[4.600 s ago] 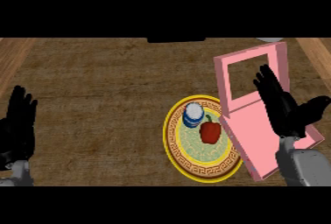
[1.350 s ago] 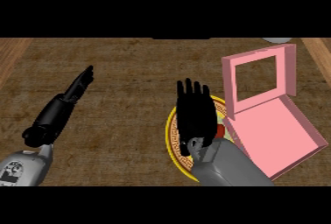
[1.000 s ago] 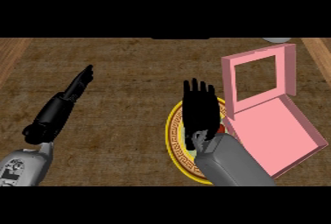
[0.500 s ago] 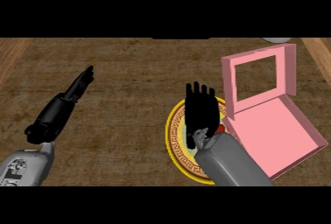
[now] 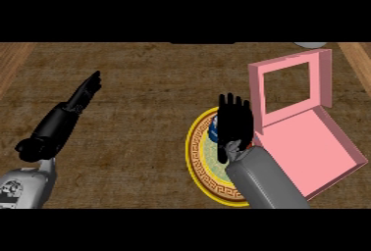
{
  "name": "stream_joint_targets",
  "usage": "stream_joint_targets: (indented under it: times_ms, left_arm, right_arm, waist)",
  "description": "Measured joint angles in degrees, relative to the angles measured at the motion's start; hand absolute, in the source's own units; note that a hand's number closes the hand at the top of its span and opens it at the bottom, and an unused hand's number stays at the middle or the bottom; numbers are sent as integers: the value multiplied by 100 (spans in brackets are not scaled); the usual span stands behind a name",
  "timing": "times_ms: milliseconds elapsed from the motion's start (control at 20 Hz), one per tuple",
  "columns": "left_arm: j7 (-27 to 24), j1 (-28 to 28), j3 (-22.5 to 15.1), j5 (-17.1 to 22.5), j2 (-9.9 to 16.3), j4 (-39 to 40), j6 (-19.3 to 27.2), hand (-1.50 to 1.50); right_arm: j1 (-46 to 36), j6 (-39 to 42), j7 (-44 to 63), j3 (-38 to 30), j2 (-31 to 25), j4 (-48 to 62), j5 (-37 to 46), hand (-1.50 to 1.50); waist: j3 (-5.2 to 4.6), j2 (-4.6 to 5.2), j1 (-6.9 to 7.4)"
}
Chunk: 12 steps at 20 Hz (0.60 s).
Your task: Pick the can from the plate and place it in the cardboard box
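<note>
A yellow-rimmed patterned plate (image 5: 205,172) lies on the counter right of centre. My right hand (image 5: 235,120) hovers over its far part, fingers straight and pointing away from me, and it holds nothing. Only a blue and white sliver of the can (image 5: 214,129) shows at the hand's left edge; the rest is hidden under the palm. The pink box (image 5: 311,147) lies open just right of the plate, with its windowed lid (image 5: 290,81) standing up behind it. My left hand (image 5: 81,94) is stretched out flat over the counter at the left, open.
A grey round object (image 5: 311,44) peeks in at the far right corner. Wooden strips border the counter at the left (image 5: 13,63) and the right (image 5: 358,56). My right forearm (image 5: 264,179) covers the plate's near right part.
My right hand has shifted slightly to the right over the plate, and its forearm has swung a little to the right. The left arm has shifted slightly to the left.
</note>
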Motion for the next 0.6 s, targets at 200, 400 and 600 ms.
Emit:
stream_joint_targets:
  times_ms: [200,400,600]
  left_arm:
    - [-190,80,90,-116,-75,97,-81,0]
    - [-240,54,100,-203,-159,166,-102,0]
    - [-216,72,93,-299,-249,126,-112,0]
  right_arm:
    - [214,-79,-142,179,22,-72,76,150]
    - [27,-395,-633,248,-62,215,262,150]
    - [-83,-711,-979,281,-125,400,573,150]
  waist:
    - [-2,-6,-7]
    - [-4,-5,4]
    - [-3,-7,4]
